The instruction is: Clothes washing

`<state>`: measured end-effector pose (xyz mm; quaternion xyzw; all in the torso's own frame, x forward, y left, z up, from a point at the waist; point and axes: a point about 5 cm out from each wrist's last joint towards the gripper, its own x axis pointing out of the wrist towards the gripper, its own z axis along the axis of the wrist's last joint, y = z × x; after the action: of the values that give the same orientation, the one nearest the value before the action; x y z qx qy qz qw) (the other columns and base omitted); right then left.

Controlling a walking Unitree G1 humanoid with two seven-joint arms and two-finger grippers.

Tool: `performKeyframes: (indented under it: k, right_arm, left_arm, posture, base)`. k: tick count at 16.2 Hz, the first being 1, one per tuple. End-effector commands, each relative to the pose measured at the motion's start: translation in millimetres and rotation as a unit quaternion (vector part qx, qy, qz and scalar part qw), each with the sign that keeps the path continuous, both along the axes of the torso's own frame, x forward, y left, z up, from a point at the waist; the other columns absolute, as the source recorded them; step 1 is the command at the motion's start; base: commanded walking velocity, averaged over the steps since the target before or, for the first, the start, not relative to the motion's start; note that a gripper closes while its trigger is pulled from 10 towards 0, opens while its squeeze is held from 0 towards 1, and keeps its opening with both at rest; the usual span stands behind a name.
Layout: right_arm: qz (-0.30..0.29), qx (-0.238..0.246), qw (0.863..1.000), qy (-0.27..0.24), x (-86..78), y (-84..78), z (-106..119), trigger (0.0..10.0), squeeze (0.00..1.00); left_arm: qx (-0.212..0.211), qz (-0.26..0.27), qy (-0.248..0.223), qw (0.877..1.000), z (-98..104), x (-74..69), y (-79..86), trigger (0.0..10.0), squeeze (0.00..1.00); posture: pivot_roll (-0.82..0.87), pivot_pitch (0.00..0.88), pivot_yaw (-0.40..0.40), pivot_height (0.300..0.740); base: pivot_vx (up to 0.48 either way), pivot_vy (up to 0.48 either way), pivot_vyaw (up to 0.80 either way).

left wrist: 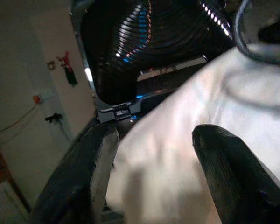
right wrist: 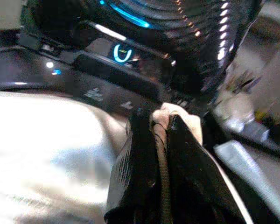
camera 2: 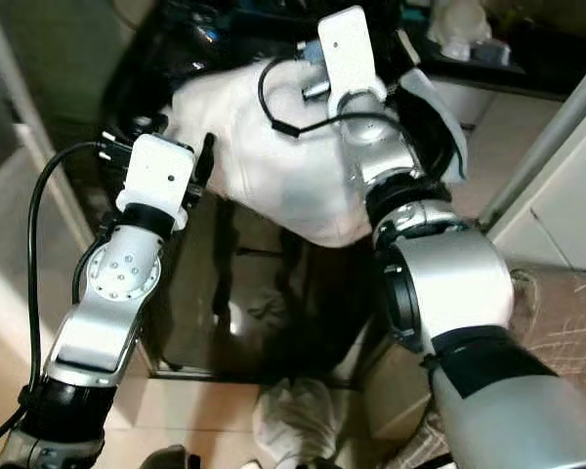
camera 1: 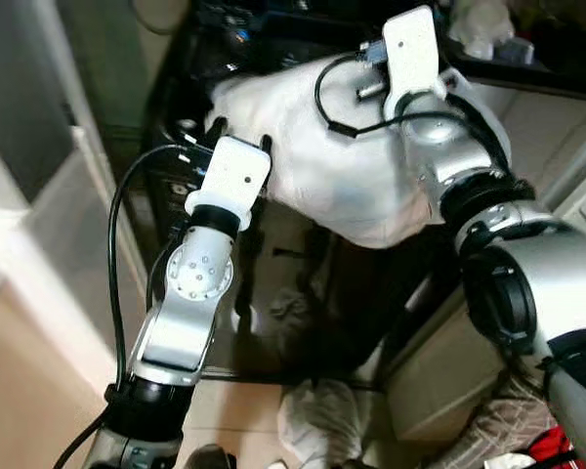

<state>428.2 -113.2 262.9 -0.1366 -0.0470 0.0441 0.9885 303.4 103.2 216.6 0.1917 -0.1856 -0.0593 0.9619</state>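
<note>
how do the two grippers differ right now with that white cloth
The right gripper is shut, pinching a fold of the white cloth between its fingers; the left gripper is open, fingers spread either side of the cloth without clamping it. The right gripper sits higher and farther forward, over the dark washer; the left sits lower, at the cloth's near edge. Both point toward the washer.

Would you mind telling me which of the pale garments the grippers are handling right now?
The large white garment held up at the washer: the right gripper pinches its edge and the left gripper straddles it. Another pale cloth lies on the floor.
</note>
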Motion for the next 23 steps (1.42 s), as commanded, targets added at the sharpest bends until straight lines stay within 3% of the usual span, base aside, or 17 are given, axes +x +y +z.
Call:
performKeyframes:
  k: [1, 3, 5, 6, 7, 10, 13, 14, 15, 17, 18, 19, 20, 21, 22, 23]
  right_arm:
    - [-0.015, 0.036, 0.999, 0.036, -0.1, -9.2, -12.4, 10.0, 0.0]
    - [-0.013, 0.103, 0.992, 0.072, -0.6, -7.7, -20.7, 10.0, 0.0]
    - [-0.033, 0.082, 0.996, 0.003, 1.7, -9.8, 9.0, 10.0, 0.0]
    - [-0.041, 0.02, 0.995, -0.094, 0.7, -7.3, 58.0, 10.0, 0.0]
    - [-0.044, -0.005, 0.99, -0.137, -1.9, -4.7, 83.1, 10.0, 0.0]
    - [-0.047, -0.024, 0.98, -0.19, -8.3, 2.3, 121.9, 10.0, 0.0]
    - [-0.1, -0.025, 0.963, -0.25, -17.3, -1.3, 155.5, 10.0, 0.0]
    - [-0.118, -0.066, 0.96, -0.247, -15.4, -0.2, 147.6, 10.0, 0.0]
    - [-0.117, -0.071, 0.966, -0.218, -10.7, 1.2, 130.4, 10.0, 0.0]
    - [-0.064, -0.105, 0.989, -0.076, 0.2, 18.7, 45.0, 10.0, 0.0]
    - [-0.051, -0.057, 0.997, -0.026, 0.3, 21.3, 23.7, 10.0, 1.0]
    - [-0.038, 0.019, 0.998, 0.036, -1.1, 25.1, -1.3, 10.0, 1.0]
    - [-0.034, 0.103, 0.991, 0.084, -2.6, 27.9, -15.4, 10.0, 1.0]
    - [-0.027, 0.198, 0.971, 0.134, -4.6, 32.0, -28.0, 10.0, 1.0]
    - [-0.023, 0.237, 0.96, 0.147, -5.3, 34.1, -30.4, 10.0, 1.0]
    - [-0.021, 0.309, 0.94, 0.146, -4.0, 34.3, -22.2, 10.0, 1.0]
  left_arm:
    - [-0.004, -0.014, 0.001, 1.0, 2.1, -3.0, -4.6, 10.0, 0.0]
    - [-0.006, -0.016, 0.007, 1.0, 0.8, -4.9, -3.5, 10.0, 0.0]
    - [-0.005, -0.016, 0.011, 1.0, -0.1, -6.4, -2.4, 10.0, 0.0]
    - [-0.004, -0.016, 0.015, 1.0, -1.6, -8.4, -1.5, 10.0, 0.0]
    - [-0.004, -0.019, 0.018, 1.0, -2.6, -11.3, -2.1, 10.0, 0.0]
    - [-0.023, -0.043, 0.034, 0.998, -7.0, -24.4, -6.7, 10.0, 0.0]
    - [-0.029, -0.032, 0.055, 0.998, -11.9, -53.7, 3.1, 10.0, 0.0]
    - [-0.025, -0.013, 0.062, 0.998, -13.0, -71.1, 9.3, 10.0, 0.0]
    - [-0.025, 0.002, 0.07, 0.997, -14.7, -79.5, 13.7, 10.0, 0.0]
    - [-0.018, 0.04, 0.102, 0.994, -22.3, -103.1, 23.6, 10.0, 0.0]
    - [-0.017, 0.046, 0.107, 0.993, -22.8, -106.9, 24.7, 10.0, 0.0]
    - [-0.018, 0.056, 0.114, 0.992, -22.1, -111.3, 26.8, 10.0, 0.0]
    - [-0.021, 0.062, 0.118, 0.991, -21.3, -113.4, 28.5, 10.0, 0.0]
    - [-0.027, 0.065, 0.127, 0.989, -23.1, -114.3, 29.0, 10.0, 0.0]
    - [-0.03, 0.067, 0.133, 0.988, -24.0, -115.2, 29.4, 10.0, 0.0]
    - [-0.035, 0.068, 0.144, 0.987, -25.0, -113.9, 30.3, 10.0, 0.0]
  posture:
    - [0.18, 0.019, -0.084, 0.74]
    - [0.18, 0.026, -0.079, 0.74]
    - [0.19, 0.027, -0.076, 0.74]
    - [0.2, 0.032, -0.075, 0.74]
    - [0.21, 0.039, -0.078, 0.74]
    - [0.26, 0.072, -0.102, 0.74]
    - [0.42, 0.166, -0.159, 0.74]
    - [0.48, 0.214, -0.175, 0.74]
    - [0.51, 0.234, -0.174, 0.74]
    - [0.55, 0.295, -0.187, 0.74]
    - [0.57, 0.307, -0.187, 0.74]
    - [0.57, 0.317, -0.192, 0.74]
    - [0.57, 0.313, -0.197, 0.74]
    - [0.56, 0.31, -0.198, 0.74]
    - [0.56, 0.305, -0.198, 0.74]
    - [0.55, 0.298, -0.196, 0.74]
  base:
    - [0.0, 0.0, 0.0]
    - [0.0, 0.0, 0.0]
    - [0.0, 0.0, 0.0]
    - [0.0, 0.0, 0.0]
    - [0.0, 0.0, 0.0]
    - [0.0, 0.0, 0.0]
    - [0.0, 0.0, 0.0]
    - [0.0, 0.0, 0.0]
    - [0.0, 0.0, 0.0]
    - [0.0, 0.0, 0.0]
    - [0.0, 0.0, 0.0]
    - [0.0, 0.0, 0.0]
    - [0.0, 0.0, 0.0]
    - [0.0, 0.0, 0.0]
    - [0.0, 0.0, 0.0]
    - [0.0, 0.0, 0.0]
